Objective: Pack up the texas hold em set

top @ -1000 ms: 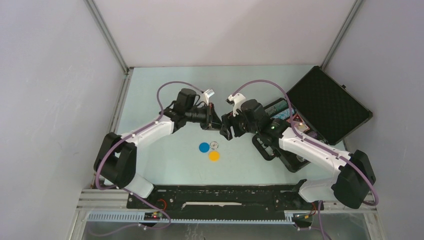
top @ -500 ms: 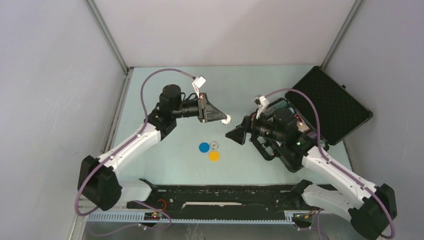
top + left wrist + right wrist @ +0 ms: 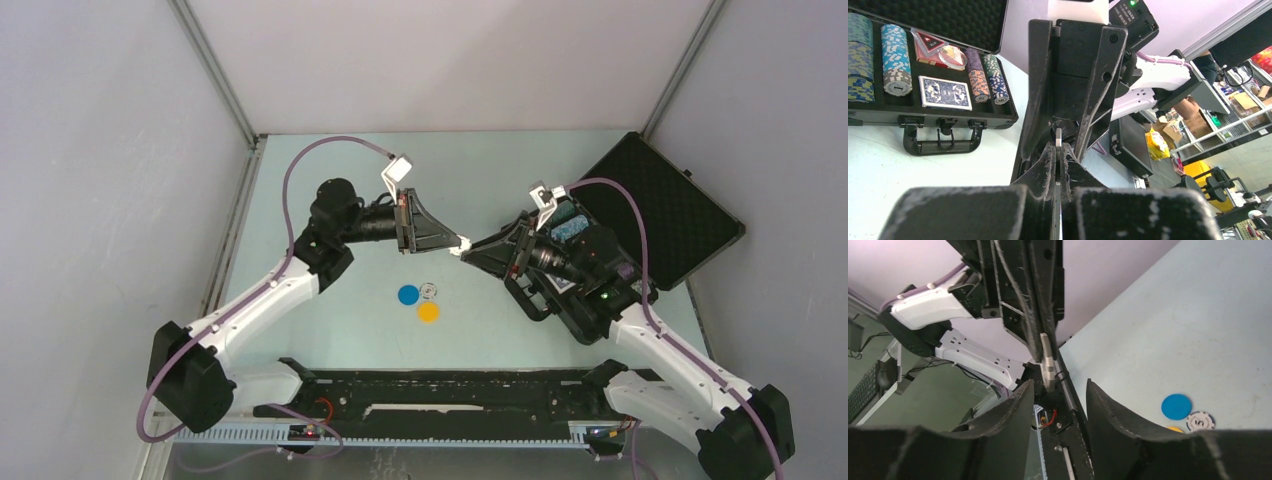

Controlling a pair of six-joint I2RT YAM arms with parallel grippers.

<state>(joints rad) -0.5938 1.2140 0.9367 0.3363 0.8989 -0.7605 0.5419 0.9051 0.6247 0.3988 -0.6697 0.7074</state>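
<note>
The pale blue-green table [image 3: 330, 180] is boxed in by plain grey walls [image 3: 100, 200] on three sides, with aluminium posts [image 3: 215, 75] running to the back corners.

On the right the black hard case [image 3: 660, 215] lies open, its foam lid thrown back toward the right wall and its tray partly under the right arm. The left wrist view shows the tray holding rows of poker chips [image 3: 895, 57] and a blue-backed card deck [image 3: 944, 93]. A red triangular marker [image 3: 928, 42] lies there too, with a clear disc [image 3: 953, 56] touching it. The handle [image 3: 943, 142] faces the open table.

Three pieces lie loose and close together mid-table: a blue disc [image 3: 408, 294], a yellow disc [image 3: 428, 311] and a white chip marked 5 [image 3: 428, 291].

Just beyond them the arms meet tip to tip. The left gripper [image 3: 448, 240] is clamped on a thin pale disc [image 3: 1046, 357], held edge-on off the table. The right gripper [image 3: 1060, 385] faces it, jaws apart and not touching the disc.

Bare tabletop runs along the back wall and down the left side.
</note>
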